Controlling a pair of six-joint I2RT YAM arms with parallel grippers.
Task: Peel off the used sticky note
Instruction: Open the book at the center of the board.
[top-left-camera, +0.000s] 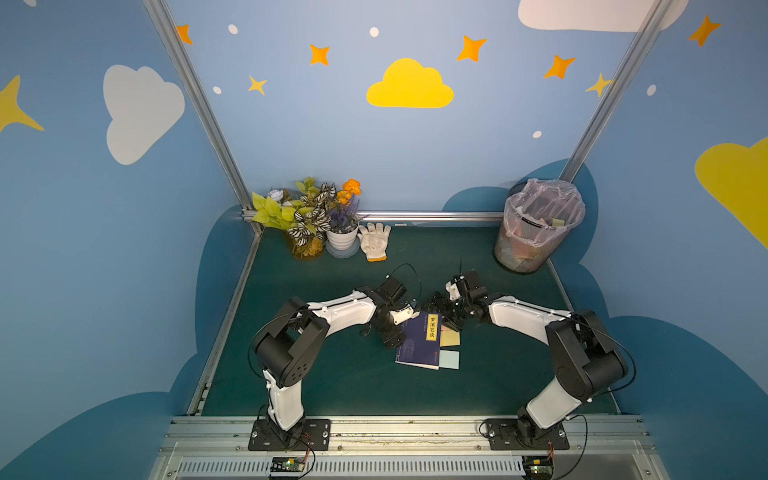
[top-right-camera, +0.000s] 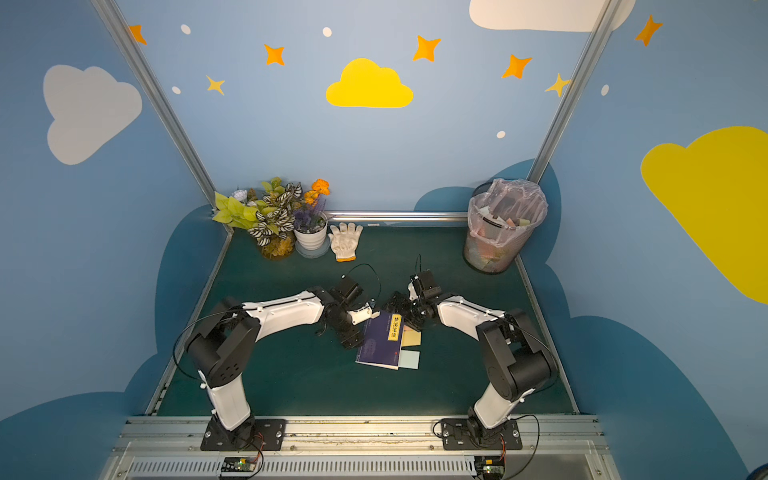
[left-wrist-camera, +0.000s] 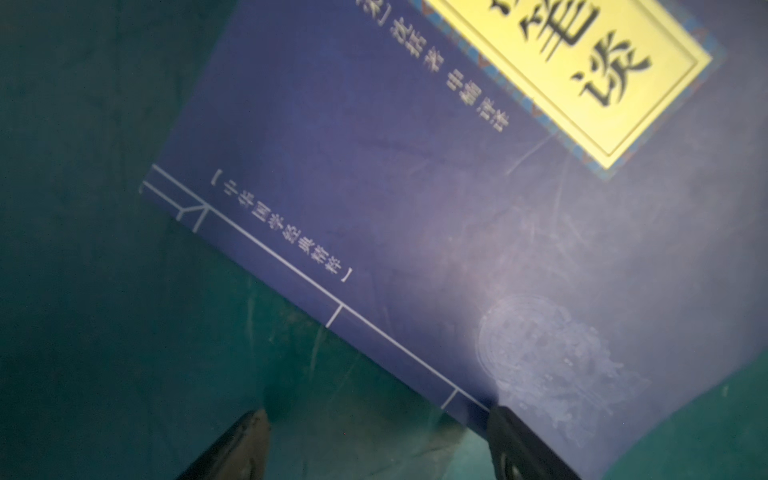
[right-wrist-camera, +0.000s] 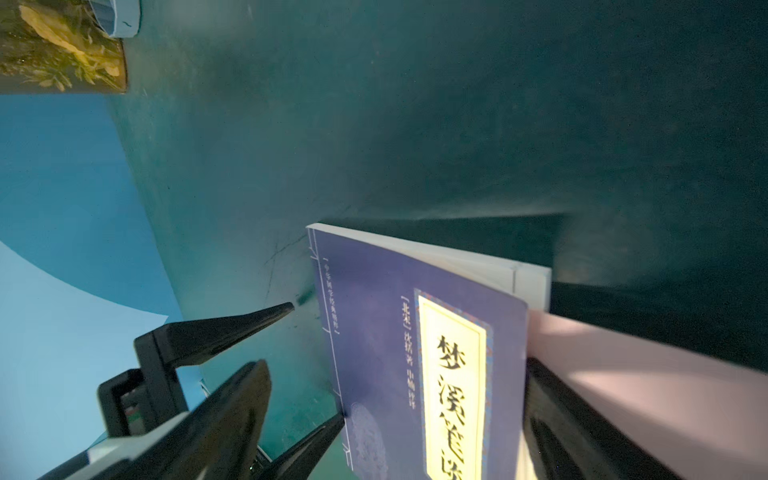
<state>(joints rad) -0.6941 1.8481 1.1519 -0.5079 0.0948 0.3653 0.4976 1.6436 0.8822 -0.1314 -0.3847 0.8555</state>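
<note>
Right jaws apart, pink sticky note (right-wrist-camera: 665, 395) just beside one finger at book (right-wrist-camera: 374, 353) edge, left jaws apart astride book spine.

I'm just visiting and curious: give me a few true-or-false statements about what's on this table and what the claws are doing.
1. The book has a dark blue cover with a yellow title label. True.
2. The bin is empty. False: the wastebasket holds coloured paper scraps.
3. Coloured sticky notes stick out from the book's side. True.
4. A glove lies on the book. False: the white glove lies beside the flower pot.
5. Both claws are shut. False: the left claw and right claw stand open.
</note>
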